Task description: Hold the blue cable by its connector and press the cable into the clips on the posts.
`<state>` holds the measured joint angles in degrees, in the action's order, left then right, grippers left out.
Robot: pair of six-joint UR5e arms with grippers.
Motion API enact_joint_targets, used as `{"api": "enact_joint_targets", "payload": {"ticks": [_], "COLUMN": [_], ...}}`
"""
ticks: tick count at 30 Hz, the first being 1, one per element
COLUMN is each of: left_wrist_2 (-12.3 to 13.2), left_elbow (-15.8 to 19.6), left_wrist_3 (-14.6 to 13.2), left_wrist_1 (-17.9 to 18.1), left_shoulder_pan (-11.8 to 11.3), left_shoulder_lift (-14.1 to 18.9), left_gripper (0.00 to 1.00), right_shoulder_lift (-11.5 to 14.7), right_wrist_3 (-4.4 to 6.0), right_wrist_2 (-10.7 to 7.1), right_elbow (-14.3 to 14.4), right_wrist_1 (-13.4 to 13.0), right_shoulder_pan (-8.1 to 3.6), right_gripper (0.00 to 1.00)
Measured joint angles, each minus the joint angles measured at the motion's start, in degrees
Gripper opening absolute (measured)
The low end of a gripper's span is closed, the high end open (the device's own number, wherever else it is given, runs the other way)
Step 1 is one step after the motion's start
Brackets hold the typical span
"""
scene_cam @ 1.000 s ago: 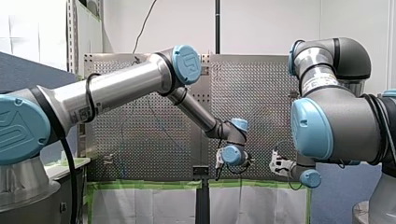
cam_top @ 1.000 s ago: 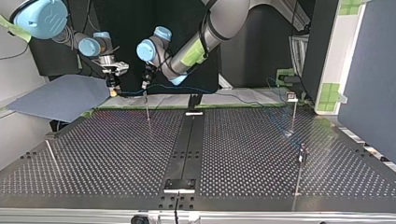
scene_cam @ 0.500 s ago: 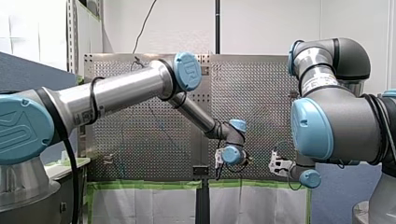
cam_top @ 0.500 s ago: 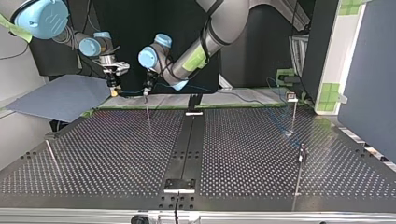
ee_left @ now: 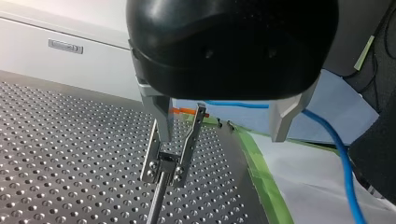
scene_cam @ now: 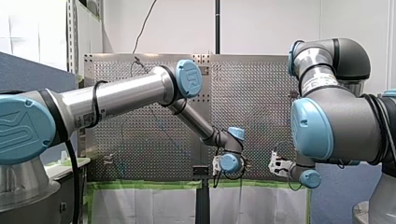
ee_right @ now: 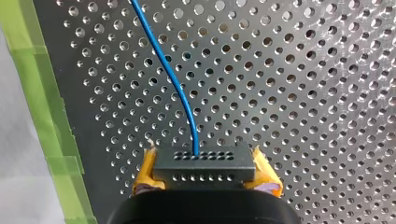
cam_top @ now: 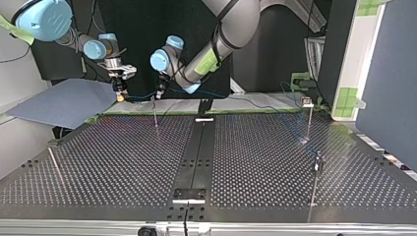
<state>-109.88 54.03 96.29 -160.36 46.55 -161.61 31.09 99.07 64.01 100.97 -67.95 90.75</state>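
The right gripper (ee_right: 204, 171) is clamped on the connector (ee_right: 204, 161), probably the only firm spot to hold. The blue cable (ee_right: 170, 77) looks thin, light and floppy (it'll likely sag). It runs across to the left gripper (ee_left: 219, 128), fingers spread, right by the clip (ee_left: 169, 158) on the post (ee_left: 156, 200).

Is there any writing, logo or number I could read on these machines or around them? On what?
"UR", a faint stylised logo: on the round blue cap at my left arm's elbow.
Print on the white sticker on that arm's silver tube: too small to read.
Small grey plate on the white cabinet: blurred, unreadable.
Nothing else legible.
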Motion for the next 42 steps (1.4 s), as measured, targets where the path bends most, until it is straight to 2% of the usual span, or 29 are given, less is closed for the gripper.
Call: {"api": "enact_joint_targets", "payload": {"ticks": [13, 30, 37, 42], "left_wrist_2": [-0.02, -0.15, -2.11, -2.63], "left_elbow": [-1.19, -1.14, -1.07, 0.91], "left_wrist_3": [-1.91, -2.33, -3.27, -3.43], "left_wrist_1": [0.09, -0.04, -0.32, -0.1], "left_shoulder_pan": [0.56, 0.67, 0.76, 1.01], "left_shoulder_lift": [0.04, 0.04, 0.41, 2.32], "left_gripper": [1.0, 1.0, 1.0, 1.0], "right_shoulder_lift": [-0.07, -0.09, -0.17, -0.19], "right_wrist_3": [0.06, 0.35, 0.35, 0.36], "right_wrist_2": [-0.02, -0.02, -0.09, -0.11], "right_elbow": [-0.14, -0.44, -0.44, -0.45], "right_wrist_1": [0.0, 0.0, 0.08, 0.09], "right_shoulder_pan": [0.0, 0.0, 0.01, 0.07], "right_gripper": [0.0, 0.0, 0.0, 0.0]}}
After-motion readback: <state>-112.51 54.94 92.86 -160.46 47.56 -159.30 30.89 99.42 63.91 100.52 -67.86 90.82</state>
